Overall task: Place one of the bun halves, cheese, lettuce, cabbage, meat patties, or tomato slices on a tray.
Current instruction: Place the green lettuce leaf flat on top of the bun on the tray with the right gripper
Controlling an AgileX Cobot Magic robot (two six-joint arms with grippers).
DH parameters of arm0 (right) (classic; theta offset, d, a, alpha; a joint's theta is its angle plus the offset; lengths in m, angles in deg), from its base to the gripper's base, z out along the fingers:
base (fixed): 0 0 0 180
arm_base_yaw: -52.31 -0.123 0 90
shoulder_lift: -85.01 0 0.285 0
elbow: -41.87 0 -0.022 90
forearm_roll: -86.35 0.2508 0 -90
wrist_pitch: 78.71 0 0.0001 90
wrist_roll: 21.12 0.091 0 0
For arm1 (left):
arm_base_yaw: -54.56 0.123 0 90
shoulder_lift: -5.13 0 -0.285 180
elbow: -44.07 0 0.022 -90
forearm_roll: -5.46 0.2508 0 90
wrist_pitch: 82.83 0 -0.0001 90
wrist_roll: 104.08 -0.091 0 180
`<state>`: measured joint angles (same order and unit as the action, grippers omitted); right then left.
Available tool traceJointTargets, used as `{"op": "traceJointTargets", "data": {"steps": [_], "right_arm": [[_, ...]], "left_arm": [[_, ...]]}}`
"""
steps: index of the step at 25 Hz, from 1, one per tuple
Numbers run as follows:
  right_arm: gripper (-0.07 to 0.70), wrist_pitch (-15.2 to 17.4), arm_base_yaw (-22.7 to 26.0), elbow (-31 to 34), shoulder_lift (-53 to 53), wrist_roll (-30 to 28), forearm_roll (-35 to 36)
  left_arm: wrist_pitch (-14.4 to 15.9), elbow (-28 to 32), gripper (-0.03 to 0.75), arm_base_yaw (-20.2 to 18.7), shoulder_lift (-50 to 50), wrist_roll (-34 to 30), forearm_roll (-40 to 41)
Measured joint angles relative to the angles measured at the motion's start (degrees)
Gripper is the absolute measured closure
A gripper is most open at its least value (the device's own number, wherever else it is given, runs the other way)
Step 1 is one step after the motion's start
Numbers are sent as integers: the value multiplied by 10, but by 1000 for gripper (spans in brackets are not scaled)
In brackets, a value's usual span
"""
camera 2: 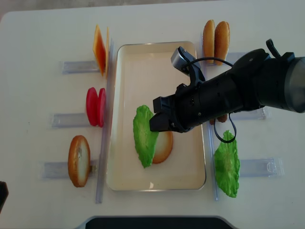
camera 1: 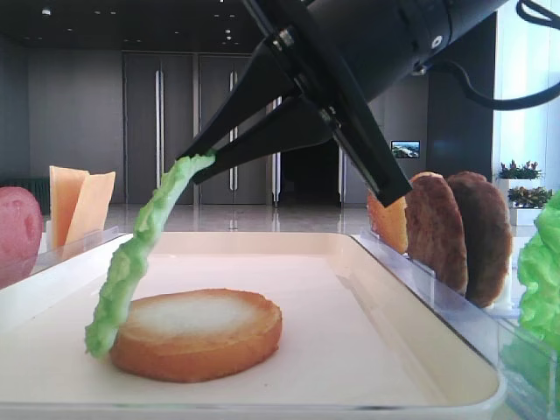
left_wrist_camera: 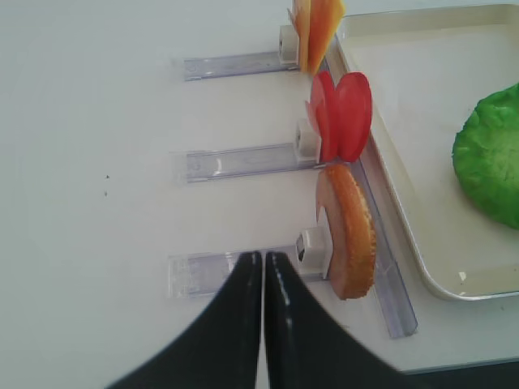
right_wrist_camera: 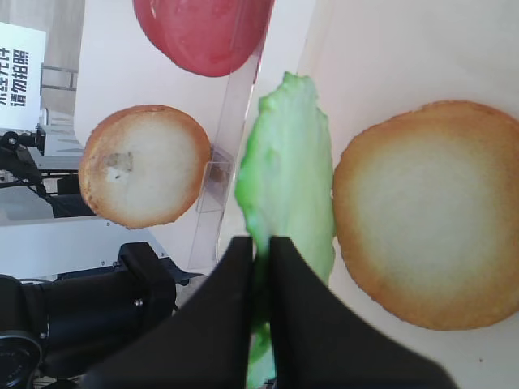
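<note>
My right gripper (camera 1: pixel 194 166) (right_wrist_camera: pixel 261 241) is shut on the top edge of a light-green lettuce leaf (camera 1: pixel 131 262) (right_wrist_camera: pixel 288 162) (camera 2: pixel 144 136). The leaf hangs over the cream tray (camera 1: pixel 350 306) (camera 2: pixel 143 67), and its lower end touches the left side of a bun half (camera 1: pixel 197 337) (right_wrist_camera: pixel 430 215) (camera 2: pixel 165 148) that lies pale face up on the tray. My left gripper (left_wrist_camera: pixel 263 255) is shut with nothing in it. It hovers over the table left of the tray, close to an upright bun half (left_wrist_camera: pixel 353 235) (camera 2: pixel 78 160) in a clear rack.
Left of the tray, clear racks hold cheese (camera 2: pixel 100 47) (camera 1: pixel 79 201) and tomato slices (camera 2: pixel 95 106) (left_wrist_camera: pixel 345 113). On the right stand two golden discs (camera 2: pixel 214 40), meat patties (camera 1: pixel 455 232) and another green leaf (camera 2: pixel 226 164). The right arm (camera 2: pixel 238 93) reaches across the tray's right rim.
</note>
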<state>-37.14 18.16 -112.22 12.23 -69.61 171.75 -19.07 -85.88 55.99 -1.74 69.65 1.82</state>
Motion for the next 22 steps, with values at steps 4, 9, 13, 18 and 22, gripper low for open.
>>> {"op": "traceJointTargets", "data": {"steps": [4,9,13,18,22], "right_arm": [[578,2,0,0,0,0,-7],[578,2,0,0,0,0,-15],[578,2,0,0,0,-7,-17],[573,2,0,0,0,-11,-18],[519,2,0,0,0,-15,-24]], "left_arm": [[0,0,715,0,0,0,0],[0,0,715,0,0,0,0],[0,0,715,0,0,0,0],[0,0,715,0,0,0,0],[0,0,715,0,0,0,0]]}}
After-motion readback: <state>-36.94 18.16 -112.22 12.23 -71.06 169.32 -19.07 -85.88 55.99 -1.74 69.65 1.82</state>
